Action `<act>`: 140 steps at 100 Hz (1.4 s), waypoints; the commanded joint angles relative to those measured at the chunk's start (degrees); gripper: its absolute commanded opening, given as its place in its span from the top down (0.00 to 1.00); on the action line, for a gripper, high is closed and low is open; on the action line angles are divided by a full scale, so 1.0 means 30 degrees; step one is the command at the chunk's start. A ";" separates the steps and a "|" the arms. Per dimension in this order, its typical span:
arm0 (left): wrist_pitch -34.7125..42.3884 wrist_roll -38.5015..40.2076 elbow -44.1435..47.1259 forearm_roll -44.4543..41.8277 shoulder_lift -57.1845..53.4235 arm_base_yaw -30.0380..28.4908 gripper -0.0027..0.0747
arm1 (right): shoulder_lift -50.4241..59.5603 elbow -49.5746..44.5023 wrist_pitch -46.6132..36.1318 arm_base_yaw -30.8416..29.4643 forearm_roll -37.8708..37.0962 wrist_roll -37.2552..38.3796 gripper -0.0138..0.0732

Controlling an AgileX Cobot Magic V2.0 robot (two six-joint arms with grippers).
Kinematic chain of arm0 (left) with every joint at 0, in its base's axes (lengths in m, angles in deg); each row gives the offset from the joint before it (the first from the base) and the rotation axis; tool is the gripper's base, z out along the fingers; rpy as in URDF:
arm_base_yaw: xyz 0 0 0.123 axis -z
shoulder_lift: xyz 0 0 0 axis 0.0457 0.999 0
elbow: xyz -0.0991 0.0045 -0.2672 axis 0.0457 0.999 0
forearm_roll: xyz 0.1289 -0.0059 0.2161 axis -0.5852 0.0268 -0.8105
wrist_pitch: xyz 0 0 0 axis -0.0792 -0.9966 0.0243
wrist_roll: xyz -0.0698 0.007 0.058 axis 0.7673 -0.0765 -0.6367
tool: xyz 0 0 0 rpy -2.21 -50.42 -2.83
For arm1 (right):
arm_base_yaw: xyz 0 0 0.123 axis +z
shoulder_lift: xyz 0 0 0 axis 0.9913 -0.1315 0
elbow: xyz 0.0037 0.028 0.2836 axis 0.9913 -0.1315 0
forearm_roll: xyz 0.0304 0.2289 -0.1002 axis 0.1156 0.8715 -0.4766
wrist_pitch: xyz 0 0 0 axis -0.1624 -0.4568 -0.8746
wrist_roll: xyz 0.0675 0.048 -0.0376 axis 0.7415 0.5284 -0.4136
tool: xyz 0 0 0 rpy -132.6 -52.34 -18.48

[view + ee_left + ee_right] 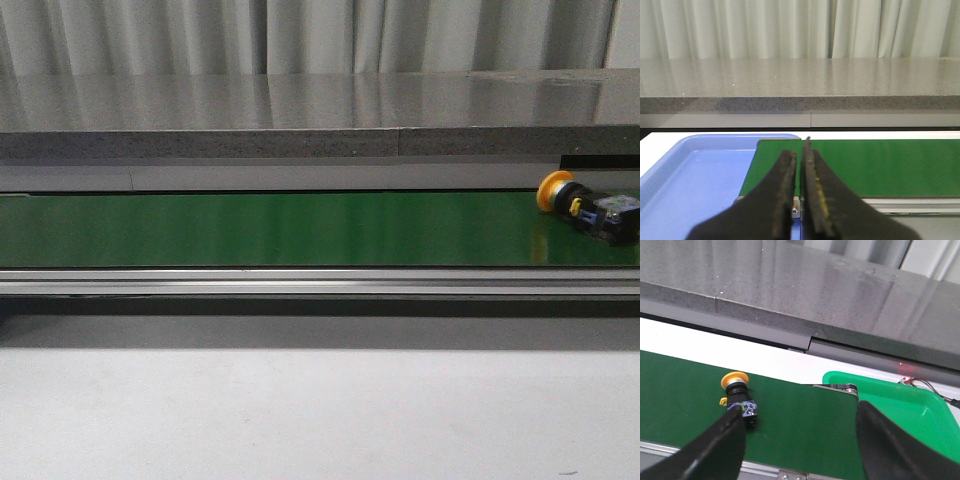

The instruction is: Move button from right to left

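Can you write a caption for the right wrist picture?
Open right gripper hovering over the button, which lies on its side on the green belt near a green tray.

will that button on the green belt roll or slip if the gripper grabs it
The button lies on its side, so its round yellow cap could probably let it pivot if nudged. The boxy black body likely resists rolling and offers flatter faces. It looks rigid.
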State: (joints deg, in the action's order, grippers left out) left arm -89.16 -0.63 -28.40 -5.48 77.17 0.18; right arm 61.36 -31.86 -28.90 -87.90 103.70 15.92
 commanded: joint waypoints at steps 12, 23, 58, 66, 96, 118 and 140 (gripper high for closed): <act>0.1535 0.0218 0.0768 0.0039 -0.0702 0.0124 0.96 | 0.3345 -0.1120 -0.0533 0.0075 0.0466 -0.0225 0.33; 0.1535 0.0218 0.0768 0.0039 -0.0702 0.0124 0.96 | 0.4572 -0.1496 0.0380 0.0075 0.0466 -0.0225 0.36; 0.1535 0.0218 0.0768 0.0039 -0.0702 0.0124 0.96 | 0.4908 -0.1533 0.0439 0.0075 0.0466 -0.0225 0.80; 0.1535 0.0218 0.0768 0.0039 -0.0702 0.0124 0.96 | 0.4908 -0.1533 0.0401 0.0075 0.0466 -0.0225 0.92; 0.1535 0.0218 0.0768 0.0039 -0.0702 0.0124 0.96 | 0.4908 -0.1533 0.0370 0.0095 0.0466 -0.0225 0.92; 0.1535 0.0218 0.0768 0.0039 -0.0702 0.0124 0.96 | 0.4908 -0.1533 0.0370 0.0095 0.0466 -0.0225 0.92; 0.1776 0.0218 0.0768 0.0039 -0.0702 0.0124 0.96 | 0.4908 -0.1533 0.0370 0.0095 0.0466 -0.0225 0.92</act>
State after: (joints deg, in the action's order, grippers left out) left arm -89.16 -0.63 -28.40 -5.48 77.17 0.18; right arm 76.56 -38.00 -23.55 -87.86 104.53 15.68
